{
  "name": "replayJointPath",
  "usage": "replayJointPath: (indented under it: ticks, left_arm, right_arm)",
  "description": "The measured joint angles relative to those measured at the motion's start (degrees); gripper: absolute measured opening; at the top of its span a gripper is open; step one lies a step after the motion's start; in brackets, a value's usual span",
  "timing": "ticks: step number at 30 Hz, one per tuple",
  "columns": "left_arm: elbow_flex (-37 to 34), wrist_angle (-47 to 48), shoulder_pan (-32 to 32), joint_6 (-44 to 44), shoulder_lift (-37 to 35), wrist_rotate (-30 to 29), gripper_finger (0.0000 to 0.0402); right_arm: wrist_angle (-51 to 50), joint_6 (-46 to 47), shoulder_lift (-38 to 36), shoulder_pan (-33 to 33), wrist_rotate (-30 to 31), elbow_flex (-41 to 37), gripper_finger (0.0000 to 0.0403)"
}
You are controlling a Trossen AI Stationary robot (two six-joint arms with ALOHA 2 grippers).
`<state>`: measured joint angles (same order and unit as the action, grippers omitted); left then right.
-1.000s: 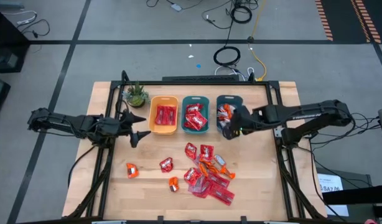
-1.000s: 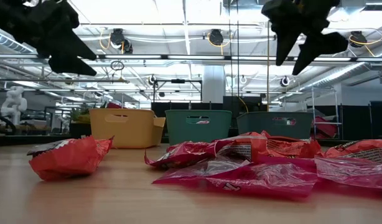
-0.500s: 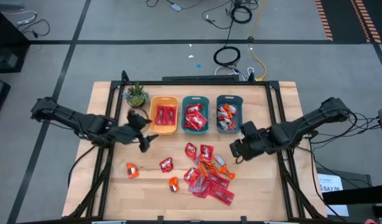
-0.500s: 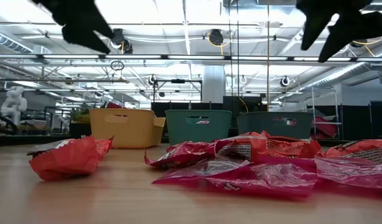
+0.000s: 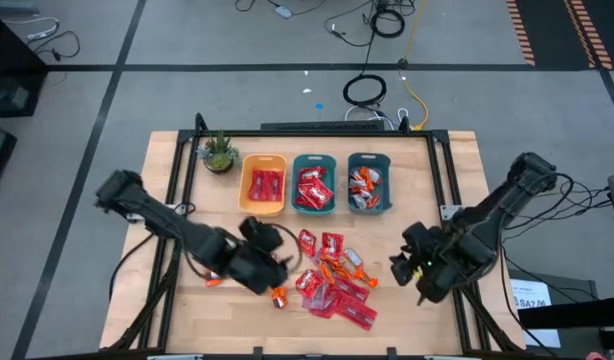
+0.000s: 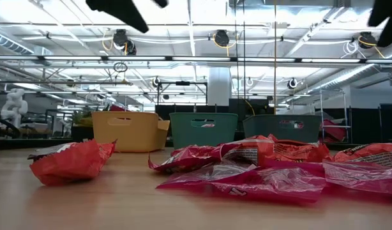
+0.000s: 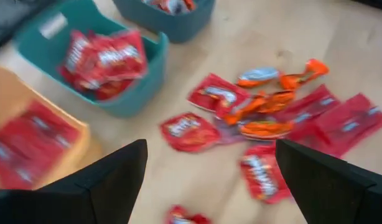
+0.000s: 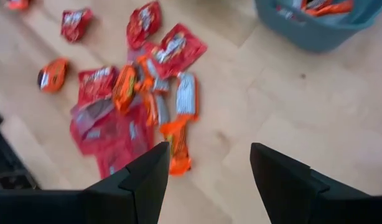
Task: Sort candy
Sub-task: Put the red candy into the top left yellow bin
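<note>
Robotics lab or industrial workshop: wooden table (image 5: 187, 300) on grey concrete floor, loose cables (image 5: 367, 90), hazard-striped floor tape (image 5: 587, 30); exposed ceiling trusses (image 6: 196, 61), strip lighting, metal racking beyond.

Red and orange wrapped candy (image 5: 332, 280) lies heaped loose on the table.

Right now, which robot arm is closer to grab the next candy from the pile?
Probably the left. Its left gripper, fingers open, hangs beside the candy pile with loose red packets right by it. The right gripper, also open and empty, sits off the pile's other side, a bit farther away.
</note>
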<state>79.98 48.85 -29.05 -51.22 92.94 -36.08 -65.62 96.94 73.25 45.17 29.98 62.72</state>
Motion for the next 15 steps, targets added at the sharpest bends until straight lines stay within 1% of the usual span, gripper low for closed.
replayJointPath:
  ticks: [4,9,13,15]
  left_arm:
    - [9.10,3.67,-1.15,-10.04,8.53,3.03,0.0364]
    - [20.31,8.73,-1.35,-23.46,19.49,13.86,0.0364]
    - [27.44,12.95,-1.18,-32.22,27.73,19.07,0.0364]
    - [29.78,13.15,-0.99,-35.39,30.86,21.54,0.0364]
  right_arm:
    - [0.25,1.33,0.10,3.94,0.01,0.00,0.0215]
    - [0.57,1.67,0.12,7.54,0.19,0.00,0.0215]
    - [0.71,1.58,0.12,9.68,0.30,0.00,0.0215]
    - [0.71,1.54,0.12,10.64,0.32,0.00,0.0215]
